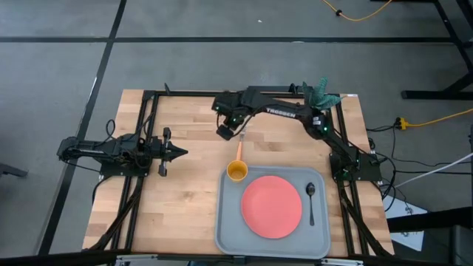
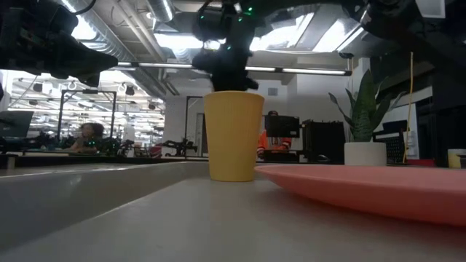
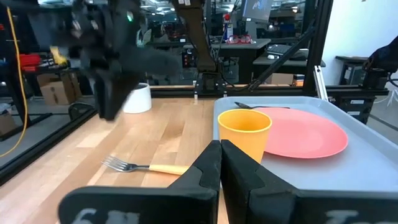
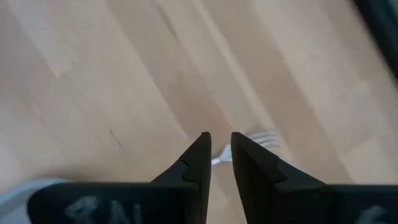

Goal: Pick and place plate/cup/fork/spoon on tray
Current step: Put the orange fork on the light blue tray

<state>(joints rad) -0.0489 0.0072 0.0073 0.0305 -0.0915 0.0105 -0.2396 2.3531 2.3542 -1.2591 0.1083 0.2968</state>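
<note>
Right claw (image 4: 221, 148) slightly parted, holding nothing, above fork (image 1: 239, 148) tines on desk (image 1: 185, 148); cup (image 1: 236, 172) just beyond handle. Left claw (image 1: 177, 153) closed, empty, well apart.

Even overhead light; low view backlit; right wrist view perhaps motion-blurred.

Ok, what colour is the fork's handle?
Light orange, with silver tines; the fork lies on the wooden table, clearest in the left wrist view.

Grey floor (image 1: 222, 66), ceiling strip lights (image 2: 313, 70), distant workbenches (image 2: 44, 154).
</note>
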